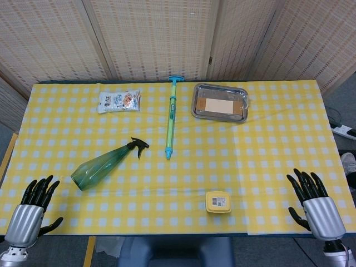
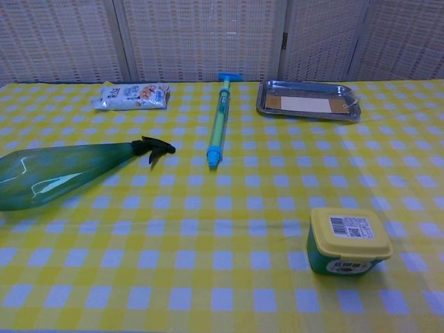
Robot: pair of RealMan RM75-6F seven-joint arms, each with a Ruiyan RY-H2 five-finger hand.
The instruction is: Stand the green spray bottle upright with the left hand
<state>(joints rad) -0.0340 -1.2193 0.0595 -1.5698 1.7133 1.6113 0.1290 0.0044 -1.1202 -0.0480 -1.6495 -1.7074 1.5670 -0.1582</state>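
Green spray bottle lies on its side toward the table's left edge, nozzle pointing inward. Your left hand and right hand hover at the near corners, fingers spread, holding nothing.

The spray bottle lies on its side on the left part of the counter, its base toward the near left and its nozzle pointing right and far. Just right of the nozzle lies a long syringe-like pump, running from near to far. At the far left sits a snack packet. At the far right, a metal tray holds a flat card. A small lidded tub stands near the front edge, right of centre. The left robot hand hovers at the near left corner, the right robot hand at the near right, both well apart from everything.
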